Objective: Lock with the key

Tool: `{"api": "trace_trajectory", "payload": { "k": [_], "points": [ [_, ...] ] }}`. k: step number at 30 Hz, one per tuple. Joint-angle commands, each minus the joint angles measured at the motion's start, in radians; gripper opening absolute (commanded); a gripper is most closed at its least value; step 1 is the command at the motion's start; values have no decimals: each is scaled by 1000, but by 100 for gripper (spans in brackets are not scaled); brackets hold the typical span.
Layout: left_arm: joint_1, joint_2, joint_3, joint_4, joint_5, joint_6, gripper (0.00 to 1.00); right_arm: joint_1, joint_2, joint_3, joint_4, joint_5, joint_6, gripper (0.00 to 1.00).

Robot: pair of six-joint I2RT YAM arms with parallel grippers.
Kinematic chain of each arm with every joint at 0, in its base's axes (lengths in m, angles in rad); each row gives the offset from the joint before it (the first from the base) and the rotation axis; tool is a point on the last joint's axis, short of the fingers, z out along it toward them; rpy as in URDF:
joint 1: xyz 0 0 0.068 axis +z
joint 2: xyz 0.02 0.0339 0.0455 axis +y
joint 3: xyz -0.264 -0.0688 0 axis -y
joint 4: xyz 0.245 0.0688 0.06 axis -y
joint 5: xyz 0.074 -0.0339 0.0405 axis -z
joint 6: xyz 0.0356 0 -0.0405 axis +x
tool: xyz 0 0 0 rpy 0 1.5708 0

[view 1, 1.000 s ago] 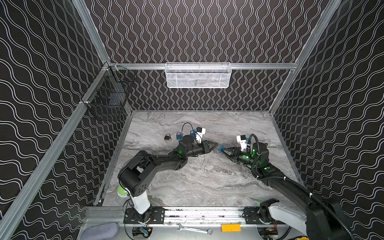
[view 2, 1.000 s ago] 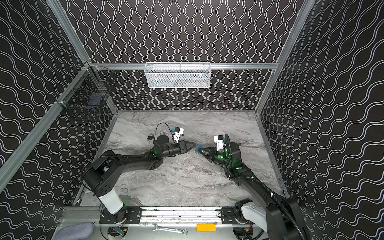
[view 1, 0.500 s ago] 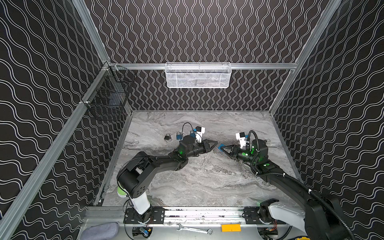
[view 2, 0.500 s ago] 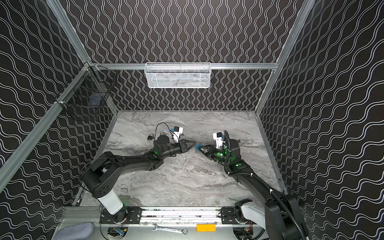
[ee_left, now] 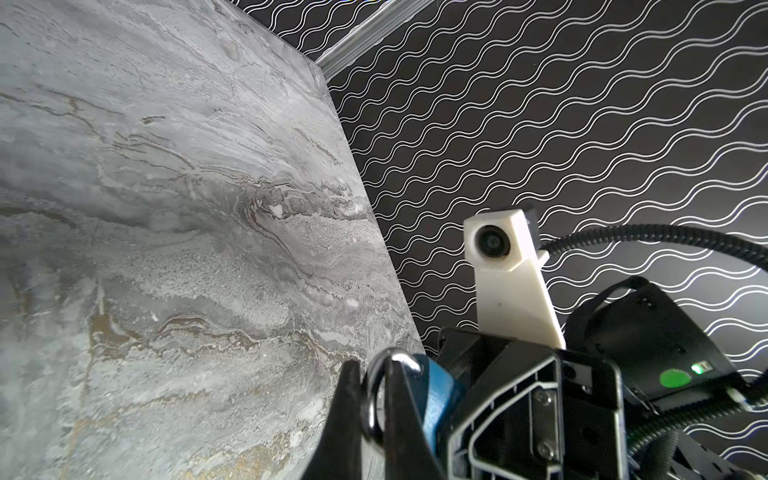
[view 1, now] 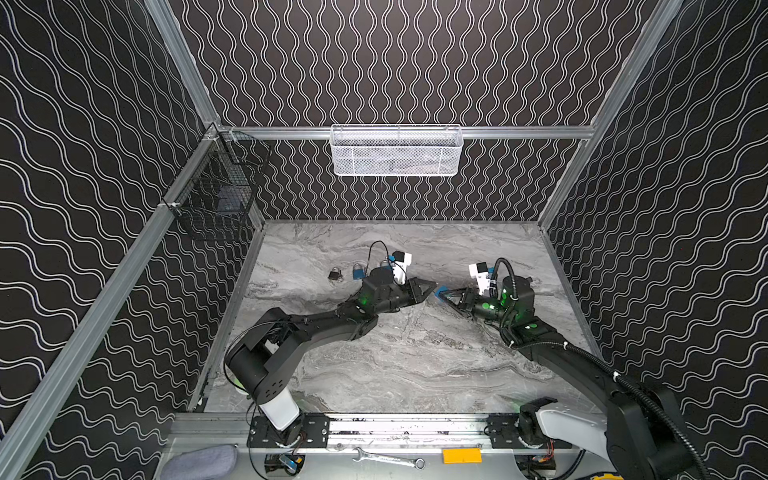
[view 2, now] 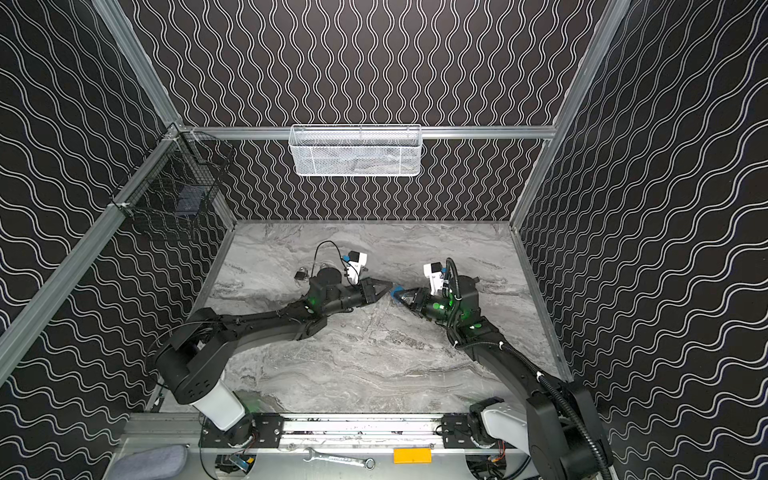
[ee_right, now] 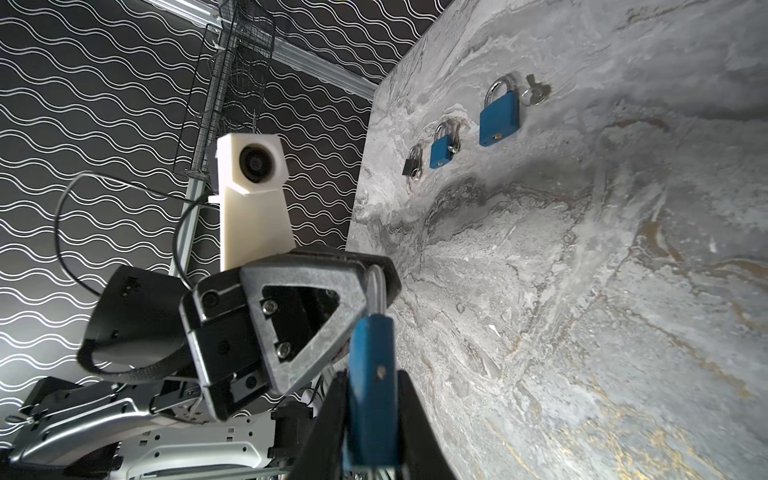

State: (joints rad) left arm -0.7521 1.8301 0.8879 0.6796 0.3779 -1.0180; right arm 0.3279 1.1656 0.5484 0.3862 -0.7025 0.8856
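A blue padlock (ee_right: 371, 345) hangs above the middle of the table, held from both sides. My right gripper (ee_right: 371, 376) is shut on its body (view 1: 439, 289). My left gripper (ee_left: 372, 368) is shut on its silver shackle (ee_left: 400, 357), with the blue body (ee_left: 436, 399) just behind the fingers. In both top views the two gripper tips meet at the padlock (view 2: 395, 291). A key on a ring (ee_right: 535, 94) lies on the table beside a larger blue padlock (ee_right: 498, 118), away from both grippers.
A small blue padlock (ee_right: 442, 149) and a small black padlock (ee_right: 412, 166) lie in a row at the back left of the marble table (view 1: 415, 365). A white mesh basket (view 1: 397, 151) and a black wire basket (view 1: 216, 199) hang on the walls.
My right gripper has drifted slightly toward the back with the padlock. The left gripper has barely moved and both grips hold.
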Motion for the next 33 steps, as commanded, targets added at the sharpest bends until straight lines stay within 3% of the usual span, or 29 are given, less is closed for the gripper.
{"api": "trace_trajectory", "payload": {
  "k": [1, 14, 19, 33],
  "points": [
    [-31, 18, 33, -42, 250, 6, 0, 7, -9, 13, 108, 9, -65, 2],
    [29, 21, 90, -132, 274, -34, 0, 7, 4, 40, 30, 27, -143, 12],
    [49, 12, 102, -170, 273, -16, 0, 6, 28, 40, 40, 23, -142, 23],
    [62, 46, 85, -55, 307, -92, 0, 6, 36, 10, 35, 35, -142, 34]
  ]
}}
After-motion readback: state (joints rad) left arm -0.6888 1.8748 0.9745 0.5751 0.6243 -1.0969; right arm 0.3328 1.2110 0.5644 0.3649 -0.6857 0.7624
